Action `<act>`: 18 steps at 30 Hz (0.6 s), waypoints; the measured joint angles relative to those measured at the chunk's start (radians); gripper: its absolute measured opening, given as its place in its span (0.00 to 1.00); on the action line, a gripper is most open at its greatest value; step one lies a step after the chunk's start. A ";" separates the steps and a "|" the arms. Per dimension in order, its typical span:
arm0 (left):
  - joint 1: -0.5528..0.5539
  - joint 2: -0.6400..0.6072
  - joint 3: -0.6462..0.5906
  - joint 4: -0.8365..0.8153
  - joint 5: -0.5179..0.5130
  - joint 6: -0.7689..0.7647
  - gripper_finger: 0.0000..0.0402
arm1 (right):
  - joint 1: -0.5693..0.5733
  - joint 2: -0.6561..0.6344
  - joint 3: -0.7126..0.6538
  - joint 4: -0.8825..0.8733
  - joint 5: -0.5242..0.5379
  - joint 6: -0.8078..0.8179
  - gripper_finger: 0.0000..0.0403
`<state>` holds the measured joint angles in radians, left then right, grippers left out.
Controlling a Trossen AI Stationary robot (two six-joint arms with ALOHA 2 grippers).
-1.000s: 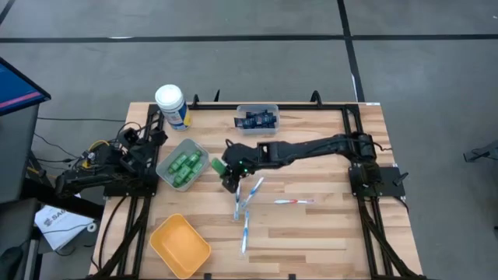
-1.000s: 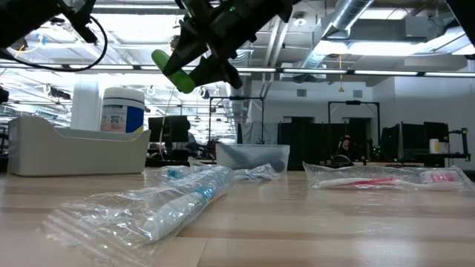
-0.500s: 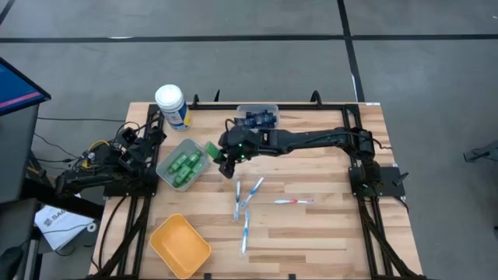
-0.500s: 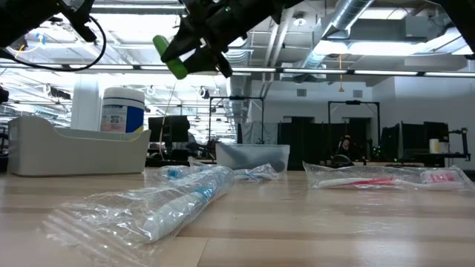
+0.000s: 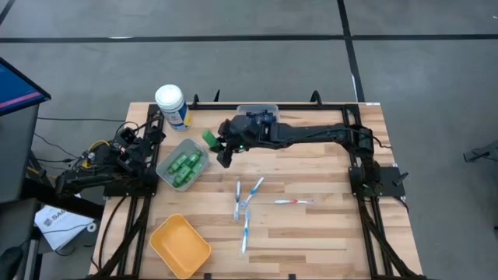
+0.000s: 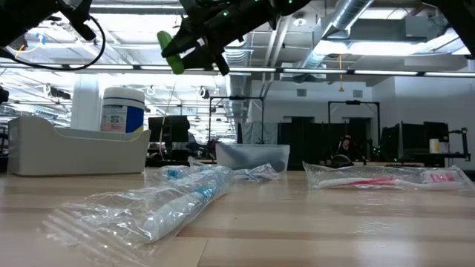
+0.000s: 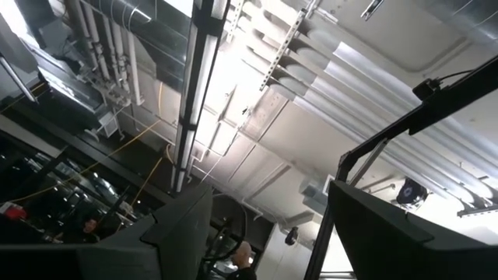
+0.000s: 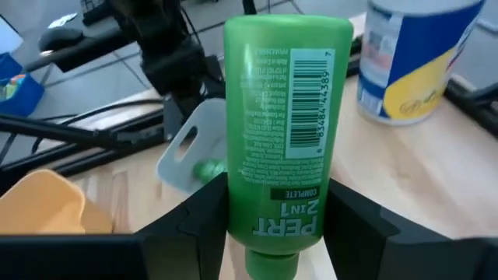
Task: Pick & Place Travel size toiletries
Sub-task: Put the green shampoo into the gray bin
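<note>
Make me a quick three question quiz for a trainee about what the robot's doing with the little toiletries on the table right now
1. Multiple choice: what does the right gripper hold?
A. a toothbrush
B. a green bottle
C. a navy tube

2. True or false: the held green bottle rests on the table.

3. Fill in: the grey bin already holds several green ______.

Key
1. B. The fingers are clamped on the bottle's sides in the right wrist view.
2. False. The low view shows it in the air, well above the tabletop, near the grey bin.
3. Bottles. The left gripper is parked above the table's left side; the wrapped toothbrushes lie untouched mid-table.
</note>
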<state>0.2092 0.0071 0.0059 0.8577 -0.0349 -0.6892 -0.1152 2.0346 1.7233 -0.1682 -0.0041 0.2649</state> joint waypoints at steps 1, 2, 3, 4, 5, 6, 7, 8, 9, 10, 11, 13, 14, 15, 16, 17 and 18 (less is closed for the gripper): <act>0.000 0.000 0.000 0.000 0.000 -0.001 0.63 | -0.003 0.000 0.000 0.008 0.001 -0.005 0.41; 0.000 0.000 0.000 0.002 0.000 -0.001 0.63 | -0.005 0.000 0.000 0.014 0.003 -0.006 0.41; 0.000 0.000 0.000 0.005 0.000 -0.001 0.63 | -0.008 0.000 0.000 0.022 0.003 -0.006 0.41; 0.000 0.000 0.000 0.006 0.000 -0.002 0.63 | -0.011 0.000 0.000 0.032 0.004 -0.007 0.41; 0.000 0.000 0.000 0.006 0.000 -0.003 0.63 | -0.014 0.000 0.000 0.039 0.004 -0.009 0.42; 0.000 0.000 0.000 0.006 0.000 -0.003 0.63 | -0.017 0.000 0.000 0.046 0.005 -0.011 0.42; 0.000 0.000 0.000 0.007 0.000 -0.003 0.63 | -0.019 0.007 0.001 0.057 0.004 -0.014 0.42; 0.000 0.000 0.000 0.009 0.000 -0.003 0.63 | -0.019 0.025 0.012 0.070 0.004 -0.014 0.42; 0.000 0.000 0.000 0.011 0.000 -0.003 0.63 | -0.019 0.042 0.027 0.069 0.003 -0.014 0.42; 0.000 0.000 0.000 0.011 0.000 -0.002 0.63 | -0.019 0.058 0.043 0.040 -0.002 -0.015 0.42; 0.000 0.000 0.000 0.012 -0.001 -0.003 0.63 | -0.019 0.081 0.067 0.028 -0.007 -0.026 0.41; 0.000 0.000 0.000 0.012 -0.001 -0.002 0.63 | -0.014 0.143 0.146 0.048 -0.015 -0.038 0.42; 0.000 0.000 0.000 0.013 -0.002 0.000 0.63 | -0.011 0.167 0.183 0.030 -0.022 -0.038 0.42; 0.000 0.000 0.000 0.014 -0.002 0.000 0.63 | -0.009 0.198 0.229 0.013 -0.026 -0.039 0.42; 0.000 0.000 0.000 0.014 -0.002 -0.001 0.63 | -0.008 0.232 0.276 0.007 -0.029 -0.040 0.43; 0.000 0.000 0.000 0.015 -0.002 -0.003 0.63 | -0.008 0.264 0.319 -0.014 -0.031 -0.044 0.43; 0.000 0.000 0.000 0.016 -0.002 -0.004 0.63 | -0.007 0.297 0.365 -0.041 -0.040 -0.051 0.43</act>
<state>0.2092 0.0074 0.0059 0.8734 -0.0364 -0.6933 -0.1226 2.3318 2.0886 -0.2094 -0.0440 0.2135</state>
